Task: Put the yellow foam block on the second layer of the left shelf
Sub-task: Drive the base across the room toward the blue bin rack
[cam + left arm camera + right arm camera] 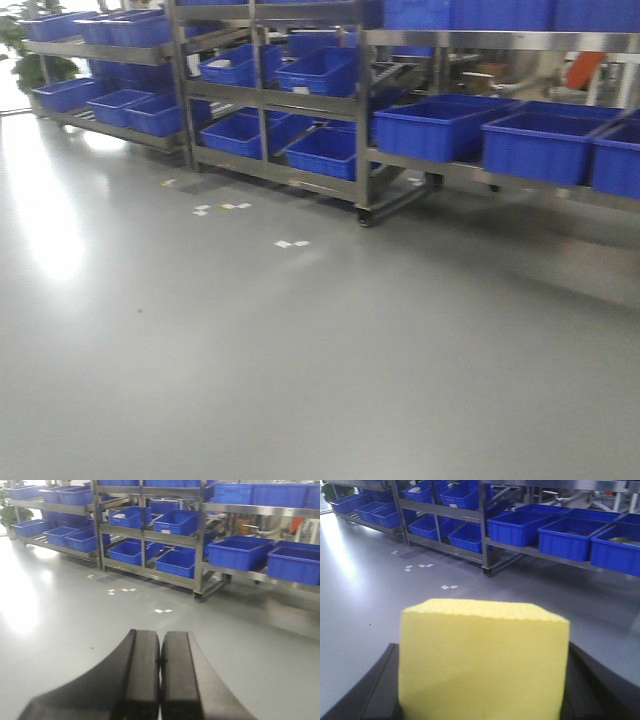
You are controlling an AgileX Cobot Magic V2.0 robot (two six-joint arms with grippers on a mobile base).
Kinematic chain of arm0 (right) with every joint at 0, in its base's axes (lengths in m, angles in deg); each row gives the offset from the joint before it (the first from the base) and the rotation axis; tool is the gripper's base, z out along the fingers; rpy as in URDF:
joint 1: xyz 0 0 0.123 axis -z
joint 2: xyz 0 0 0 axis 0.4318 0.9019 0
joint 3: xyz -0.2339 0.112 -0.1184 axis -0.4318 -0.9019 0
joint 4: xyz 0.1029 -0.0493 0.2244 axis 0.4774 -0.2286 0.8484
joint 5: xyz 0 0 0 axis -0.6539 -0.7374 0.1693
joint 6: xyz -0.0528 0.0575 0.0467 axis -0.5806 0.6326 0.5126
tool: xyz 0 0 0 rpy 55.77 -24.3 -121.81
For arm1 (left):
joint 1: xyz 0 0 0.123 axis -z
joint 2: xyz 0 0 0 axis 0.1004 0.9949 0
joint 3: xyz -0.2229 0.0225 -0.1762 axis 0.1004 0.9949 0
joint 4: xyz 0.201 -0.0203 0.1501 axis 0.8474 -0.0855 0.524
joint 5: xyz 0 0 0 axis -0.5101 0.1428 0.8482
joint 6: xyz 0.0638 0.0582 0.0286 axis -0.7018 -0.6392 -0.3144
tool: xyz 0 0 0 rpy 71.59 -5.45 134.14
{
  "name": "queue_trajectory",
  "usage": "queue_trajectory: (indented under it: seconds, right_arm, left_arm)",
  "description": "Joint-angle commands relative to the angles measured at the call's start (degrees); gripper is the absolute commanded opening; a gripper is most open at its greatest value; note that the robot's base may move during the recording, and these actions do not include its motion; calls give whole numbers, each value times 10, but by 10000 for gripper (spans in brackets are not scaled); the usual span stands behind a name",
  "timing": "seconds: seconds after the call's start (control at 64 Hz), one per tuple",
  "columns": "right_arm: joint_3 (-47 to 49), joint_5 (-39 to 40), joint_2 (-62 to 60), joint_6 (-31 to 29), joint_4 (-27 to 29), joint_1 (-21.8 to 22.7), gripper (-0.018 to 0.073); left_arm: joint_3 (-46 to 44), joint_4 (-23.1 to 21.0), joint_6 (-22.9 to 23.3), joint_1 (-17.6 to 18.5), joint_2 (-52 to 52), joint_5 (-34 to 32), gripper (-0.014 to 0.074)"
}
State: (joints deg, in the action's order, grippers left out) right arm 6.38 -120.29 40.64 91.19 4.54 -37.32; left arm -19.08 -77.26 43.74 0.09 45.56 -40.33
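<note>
A bright yellow, matte foam block (pixel 484 655) sits clamped between the black fingers of the right gripper (pixel 485 705), filling its opening. The left gripper (pixel 160 672) is closed with its pads together, holding nothing. Steel racks (pixel 365 110) of blue plastic bins (pixel 440 125) stand close together across a grey floor (pixel 300 380). The soft foam may slip, or snag a bin rim. The block hides the right fingertips.

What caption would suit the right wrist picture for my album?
Right end effector holding a yellow foam block, facing shelves of blue bins.
</note>
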Motion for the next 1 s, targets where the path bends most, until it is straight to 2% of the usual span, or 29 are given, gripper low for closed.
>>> queue_trajectory:
  seconds: [0.0,0.984]
  right_arm:
    - [16,50,8,-4,-12,4,356]
    - [16,50,8,-4,-12,4,356]
  left_arm:
    - [15,-4,2,2,2,-49,136]
    - [15,-4,2,2,2,-49,136]
